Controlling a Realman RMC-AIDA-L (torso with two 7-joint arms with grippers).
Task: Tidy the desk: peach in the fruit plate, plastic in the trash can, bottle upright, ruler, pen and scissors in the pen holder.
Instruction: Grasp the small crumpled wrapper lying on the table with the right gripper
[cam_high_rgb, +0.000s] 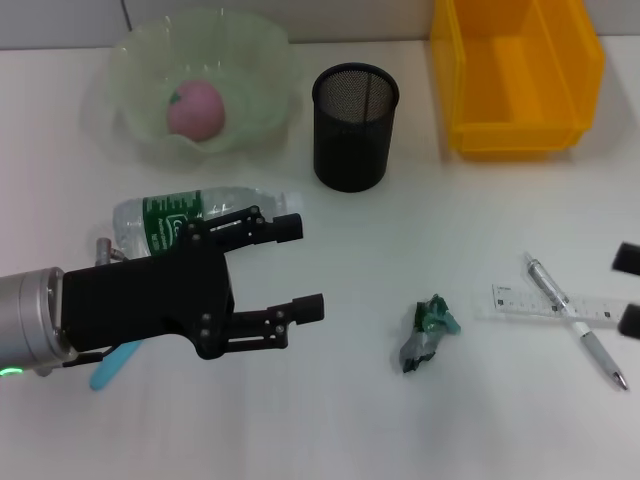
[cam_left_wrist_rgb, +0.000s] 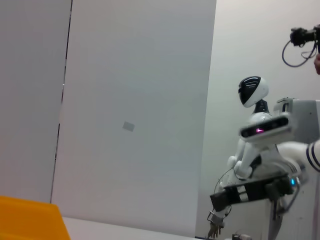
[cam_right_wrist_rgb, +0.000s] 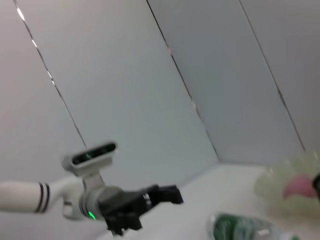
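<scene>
- Peach lies in the fruit plate; that item is done.
- Left gripper hangs just in front of the bottle, jaws spread wide, holding nothing.
- Bottle lies on its side, left of the pen holder and nearer the robot.
- Advice: close across the bottle's body, then tip it up gently.
- Right gripper sits far right of the holder; its jaws are open.

Yellow trash can corner, grey wall panels, white humanoid robot beyond
</scene>
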